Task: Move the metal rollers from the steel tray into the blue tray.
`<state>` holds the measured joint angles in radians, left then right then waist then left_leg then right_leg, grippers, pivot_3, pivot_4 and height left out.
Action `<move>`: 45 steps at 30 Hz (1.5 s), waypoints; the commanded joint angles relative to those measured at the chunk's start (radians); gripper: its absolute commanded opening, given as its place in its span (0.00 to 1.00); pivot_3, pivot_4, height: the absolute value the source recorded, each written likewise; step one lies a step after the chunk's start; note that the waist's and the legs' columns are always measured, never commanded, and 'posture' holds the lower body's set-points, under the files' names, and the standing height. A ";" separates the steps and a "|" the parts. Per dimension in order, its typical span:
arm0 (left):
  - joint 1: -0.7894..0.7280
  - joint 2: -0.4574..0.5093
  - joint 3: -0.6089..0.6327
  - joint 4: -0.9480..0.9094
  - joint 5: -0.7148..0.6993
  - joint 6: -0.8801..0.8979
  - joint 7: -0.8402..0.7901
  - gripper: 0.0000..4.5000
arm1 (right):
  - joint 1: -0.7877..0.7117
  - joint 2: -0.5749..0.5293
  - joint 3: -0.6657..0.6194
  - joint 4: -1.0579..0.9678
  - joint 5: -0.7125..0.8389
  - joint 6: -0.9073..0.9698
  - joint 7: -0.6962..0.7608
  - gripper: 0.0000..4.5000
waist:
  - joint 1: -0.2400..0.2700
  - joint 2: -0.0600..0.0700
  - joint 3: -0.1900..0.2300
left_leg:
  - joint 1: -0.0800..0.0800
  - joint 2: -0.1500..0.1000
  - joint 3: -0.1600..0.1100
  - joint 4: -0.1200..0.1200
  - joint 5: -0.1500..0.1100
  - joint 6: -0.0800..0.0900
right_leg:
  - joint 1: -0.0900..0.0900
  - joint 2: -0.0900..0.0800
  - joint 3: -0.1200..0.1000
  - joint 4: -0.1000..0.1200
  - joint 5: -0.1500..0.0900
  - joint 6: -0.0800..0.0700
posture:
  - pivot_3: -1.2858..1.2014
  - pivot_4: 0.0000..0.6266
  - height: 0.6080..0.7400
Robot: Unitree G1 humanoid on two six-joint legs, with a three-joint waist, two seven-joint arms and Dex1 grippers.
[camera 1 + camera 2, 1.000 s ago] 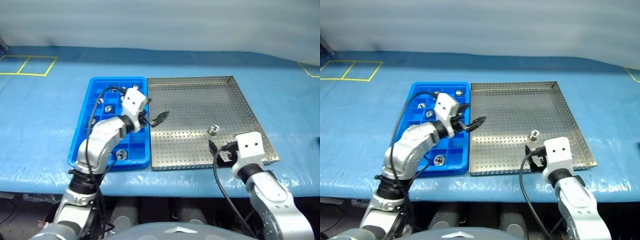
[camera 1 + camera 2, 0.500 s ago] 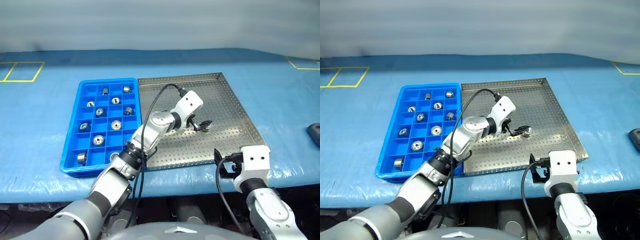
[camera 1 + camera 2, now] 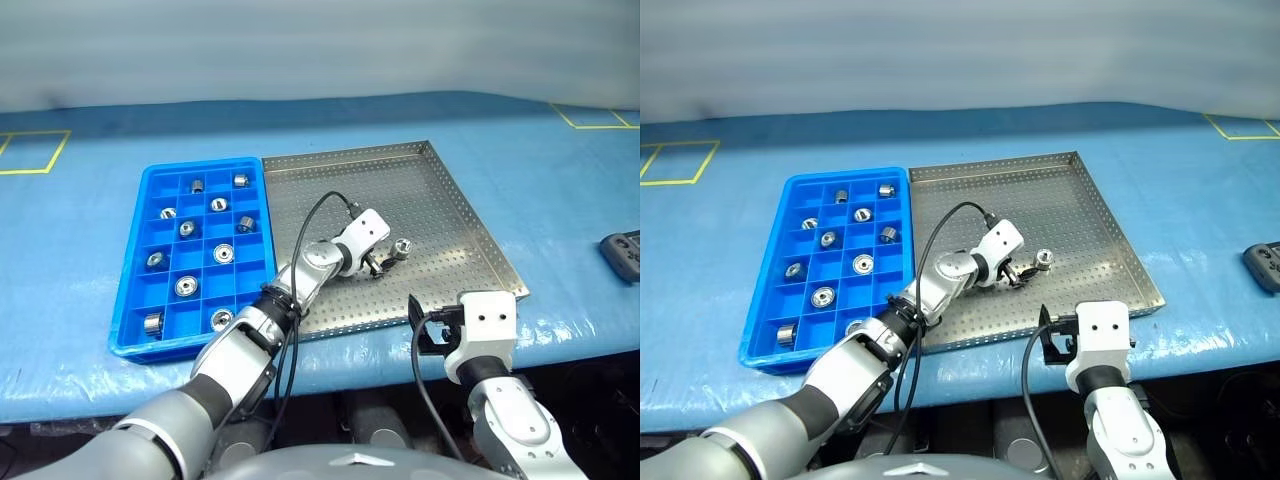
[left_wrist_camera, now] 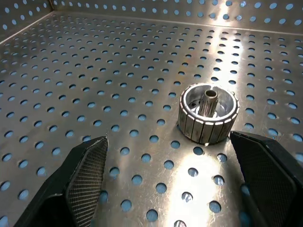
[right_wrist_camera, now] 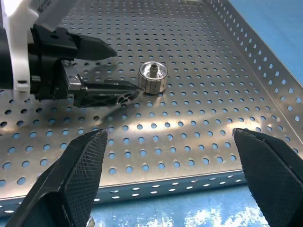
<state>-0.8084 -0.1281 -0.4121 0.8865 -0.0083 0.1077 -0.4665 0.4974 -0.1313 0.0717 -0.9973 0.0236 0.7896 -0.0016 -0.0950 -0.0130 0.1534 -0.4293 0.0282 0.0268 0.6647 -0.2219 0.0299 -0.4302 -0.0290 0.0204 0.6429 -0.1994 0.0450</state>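
Left claw (image 3: 385,259) is down over the steel tray (image 3: 450,205), fingers spread wide, nothing between them; one metal roller (image 3: 404,246) sits upright on the tray's perforated floor just ahead of the fingertips, near the tray's middle; from the right wrist view one finger (image 5: 106,90) looks touching or just short of the roller's side, can't tell which; left wrist view has the roller (image 4: 208,113) between and ahead of the two pads, not gripped.

Right claw (image 3: 425,325) hangs at the steel tray's near edge, just off the rim, fingers apart, empty.

Blue tray (image 3: 135,285) lies flush against the steel tray's left side on the blue surface (image 3: 80,200); it already holds several rollers (image 3: 224,253), one per compartment.

Dark handheld device (image 3: 622,253) lies well to the right of the steel tray.
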 commanded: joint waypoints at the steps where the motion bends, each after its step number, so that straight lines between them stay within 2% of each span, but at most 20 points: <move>1: 0.004 -0.094 -0.020 -0.207 -0.029 0.079 -0.097 1.00 | 0.007 0.006 0.006 -0.046 -0.008 -0.021 -0.009 1.00 | -0.001 0.000 0.000 | 0.000 0.000 0.000 0.000 0.000 0.000 | 0.000 0.000 0.000 0.000 0.000 0.000 | 0.41 0.24 1.00; 5: 0.132 0.081 -0.041 -0.650 -0.078 0.338 -0.208 1.00 | 0.023 0.013 0.006 -0.050 -0.008 -0.024 -0.011 1.00 | -0.019 0.001 -0.001 | 0.000 0.001 0.001 -0.002 0.000 0.000 | -0.001 -0.002 0.001 0.000 -0.001 0.000 | 0.41 0.24 1.00; 9: 0.215 0.229 -0.006 -1.003 -0.131 0.570 -0.251 1.00 | 0.029 0.021 0.007 -0.047 -0.005 -0.026 -0.010 1.00 | -0.055 0.003 -0.001 | 0.003 0.004 0.003 -0.004 -0.001 0.000 | -0.002 0.001 0.003 0.002 -0.002 -0.002 | 0.42 0.24 1.00; 11: 0.223 0.269 0.028 -1.113 -0.173 0.664 -0.249 1.00 | 0.027 0.024 0.009 -0.043 -0.001 -0.025 -0.007 1.00 | -0.057 0.003 -0.001 | 0.004 0.006 0.002 -0.003 0.000 -0.001 | -0.001 0.003 0.003 0.005 -0.002 -0.003 | 0.43 0.24 1.00; 13: 0.205 0.258 0.068 -1.155 -0.200 0.713 -0.218 1.00 | 0.015 0.021 0.012 -0.033 0.004 -0.019 0.003 1.00 | -0.049 0.003 -0.001 | 0.005 0.006 0.002 -0.001 0.000 -0.002 | 0.000 0.002 0.001 0.006 -0.002 -0.003 | 0.44 0.24 1.00; 16: 0.176 0.183 0.122 -1.131 -0.225 0.728 -0.149 1.00 | -0.012 0.012 0.009 -0.017 0.011 -0.009 0.018 1.00 | -0.033 0.002 -0.001 | 0.006 0.004 0.001 0.001 0.000 -0.002 | 0.002 0.000 0.001 0.004 -0.001 -0.002 | 0.45 0.24 1.00; 20: 0.097 0.087 0.115 -0.985 -0.201 0.631 -0.093 1.00 | -0.062 -0.002 0.010 -0.003 0.017 0.015 0.036 1.00 | -0.015 0.002 -0.001 | 0.003 0.000 0.002 0.001 0.001 0.001 | 0.002 -0.003 0.001 0.001 0.001 0.002 | 0.45 0.24 1.00; 25: 0.035 0.013 0.111 -0.837 -0.195 0.554 -0.074 1.00 | -0.070 -0.007 0.011 -0.009 0.019 0.030 0.035 1.00 | -0.004 0.002 -0.001 | 0.002 -0.002 0.002 -0.002 0.001 0.002 | 0.000 -0.001 0.002 0.000 0.000 0.001 | 0.44 0.24 1.00; 34: 0.008 -0.034 -0.008 -0.517 -0.099 0.308 -0.129 1.00 | -0.023 0.011 0.021 -0.027 0.009 0.014 0.004 1.00 | -0.016 0.002 -0.002 | 0.002 -0.001 0.002 -0.001 0.000 0.001 | 0.000 0.001 0.003 0.000 0.000 0.001 | 0.42 0.24 1.00; 41: -0.001 -0.085 0.004 -0.287 -0.072 0.062 -0.119 1.00 | -0.012 0.017 0.028 -0.028 0.006 0.004 -0.009 1.00 | -0.033 0.002 -0.002 | 0.001 0.000 0.002 -0.002 0.000 0.001 | 0.000 0.000 0.003 0.000 0.000 0.001 | 0.42 0.24 1.00; 45: -0.034 -0.121 0.030 -0.167 -0.074 -0.019 -0.094 1.00 | -0.013 0.017 0.034 -0.023 0.006 0.002 -0.013 1.00 | -0.039 0.002 -0.001 | 0.001 0.000 0.002 -0.001 0.000 0.001 | 0.000 0.000 0.003 0.000 0.000 0.001 | 0.41 0.24 1.00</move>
<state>-0.7811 -0.1259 -0.4035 0.6929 -0.0850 0.1445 -0.5720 0.4879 -0.1164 0.1016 -0.9873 0.0366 0.8128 -0.0080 -0.1343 -0.0110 0.1519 -0.4281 0.0279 0.0291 0.6633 -0.2215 0.0313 -0.4304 -0.0293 0.0235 0.6430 -0.1992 0.0460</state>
